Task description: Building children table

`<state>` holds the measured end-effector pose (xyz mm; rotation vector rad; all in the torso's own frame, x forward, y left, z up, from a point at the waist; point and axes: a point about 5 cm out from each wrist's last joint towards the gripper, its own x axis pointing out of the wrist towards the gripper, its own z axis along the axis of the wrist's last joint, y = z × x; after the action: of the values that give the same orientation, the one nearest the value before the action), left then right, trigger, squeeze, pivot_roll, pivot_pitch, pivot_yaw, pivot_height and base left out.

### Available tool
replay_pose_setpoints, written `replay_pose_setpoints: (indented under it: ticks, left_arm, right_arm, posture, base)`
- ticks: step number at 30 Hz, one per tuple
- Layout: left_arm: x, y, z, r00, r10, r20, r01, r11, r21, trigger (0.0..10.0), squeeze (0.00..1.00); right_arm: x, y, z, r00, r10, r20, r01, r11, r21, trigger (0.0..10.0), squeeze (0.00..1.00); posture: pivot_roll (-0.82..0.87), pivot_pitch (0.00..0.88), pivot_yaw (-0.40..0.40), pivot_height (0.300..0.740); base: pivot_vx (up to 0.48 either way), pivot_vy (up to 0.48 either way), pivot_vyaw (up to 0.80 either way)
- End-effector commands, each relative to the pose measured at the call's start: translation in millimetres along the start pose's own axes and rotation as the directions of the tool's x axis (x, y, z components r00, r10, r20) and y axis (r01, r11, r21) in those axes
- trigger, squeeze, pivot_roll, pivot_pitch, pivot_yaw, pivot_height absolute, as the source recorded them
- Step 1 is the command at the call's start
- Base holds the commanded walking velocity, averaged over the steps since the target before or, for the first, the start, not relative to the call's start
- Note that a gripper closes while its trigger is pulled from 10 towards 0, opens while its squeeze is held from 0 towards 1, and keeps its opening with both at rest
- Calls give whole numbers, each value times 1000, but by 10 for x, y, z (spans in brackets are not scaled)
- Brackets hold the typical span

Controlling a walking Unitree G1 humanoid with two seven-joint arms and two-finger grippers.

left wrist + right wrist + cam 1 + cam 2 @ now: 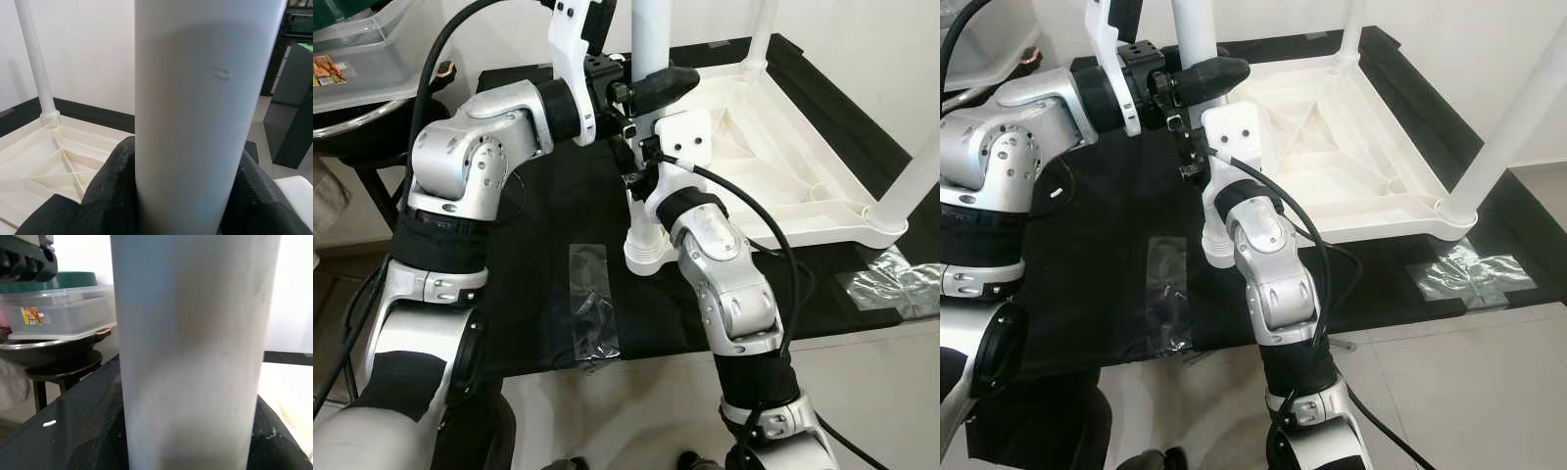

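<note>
So a white table leg (651, 39) is being held upright over the black desk (538, 255) by both end effectors, left (651, 90) and right (641, 162) clamped on it, while the flipped tabletop (773, 166) beside it is already carrying at least two legs.

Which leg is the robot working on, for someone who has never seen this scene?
On the black-covered table lies an upturned white tabletop with legs standing at its corners. The leg in question stands upright at its near-left corner, the one clamped by both the left tool and right tool.
</note>
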<state>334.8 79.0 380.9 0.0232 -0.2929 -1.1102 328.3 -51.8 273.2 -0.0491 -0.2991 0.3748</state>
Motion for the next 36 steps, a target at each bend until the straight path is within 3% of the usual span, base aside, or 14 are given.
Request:
replay_pose_setpoints:
  ticks: [1,4,5,6,7,10,13,18,19,20,27,33,34,36]
  left_arm:
    - [31,-46,-23,999,-43,-21,42,999,-20,0,0]
    - [20,-39,-20,999,-43,-20,42,999,-18,0,0]
    - [26,-38,-23,999,-43,-21,43,999,-14,0,0]
    - [26,-38,-23,999,-43,-21,43,999,-14,0,0]
    - [41,-40,-33,999,-45,-22,45,999,-14,0,0]
    - [52,-42,-40,999,-46,-22,46,999,-14,0,0]
    - [83,-64,-51,998,-57,-23,56,998,-19,0,0]
    - [88,-76,-54,998,-61,-22,61,998,-20,0,0]
    - [89,-82,-53,998,-63,-23,63,998,-21,0,0]
    - [88,-90,-53,997,-67,-24,66,998,-21,0,0]
    - [79,-110,-32,997,-75,-23,75,997,-21,0,0]
    - [32,-110,-16,997,-79,-21,79,997,-20,0,0]
    - [15,-111,-12,997,-80,-20,80,997,-19,0,0]
    - [-4,-114,-6,997,-81,-19,81,997,-18,0,0]
  right_arm:
    - [-33,14,-324,987,2,-158,6,999,54,10000,0]
    - [-19,23,-268,991,50,-127,-43,998,55,10000,0]
    - [-8,-20,-243,989,81,-121,-73,995,68,10000,443]
    - [-8,-20,-243,989,81,-121,-73,995,68,10000,443]
    - [8,-86,-220,981,150,-124,-142,987,72,10000,1000]
    - [17,-133,-200,972,198,-126,-190,979,76,10000,1000]
    - [77,-386,-29,888,448,-108,-451,893,-5,10000,1000]
    - [91,-506,39,817,566,-107,-574,817,-57,10000,1000]
    - [94,-536,66,785,610,-104,-617,785,-58,10000,753]
    - [91,-567,109,728,680,-91,-685,726,-55,10000,0]
    - [155,-656,202,546,834,-77,-837,547,-7,10000,0]
    - [210,-679,227,483,873,-60,-875,485,11,10000,0]
    - [203,-669,223,446,893,-59,-894,448,22,0,0]
    - [190,-666,217,379,924,-54,-924,381,40,0,0]
  posture:
    - [24,198,66,740]
    - [20,199,62,740]
    - [18,201,61,740]
    - [18,201,61,740]
    - [18,201,61,740]
    - [18,201,61,740]
    - [16,209,61,740]
    - [16,209,61,740]
    - [23,213,63,740]
    - [29,215,65,740]
    - [48,215,63,740]
    - [57,217,60,740]
    - [62,216,57,740]
    - [62,216,57,740]
  base:
    - [0,0,0]
    - [0,0,0]
    - [0,0,0]
    - [0,0,0]
    - [0,0,0]
    - [0,0,0]
    - [0,0,0]
    - [0,0,0]
    - [0,0,0]
    - [0,0,0]
    - [0,0,0]
    - [0,0,0]
    - [0,0,0]
    - [0,0,0]
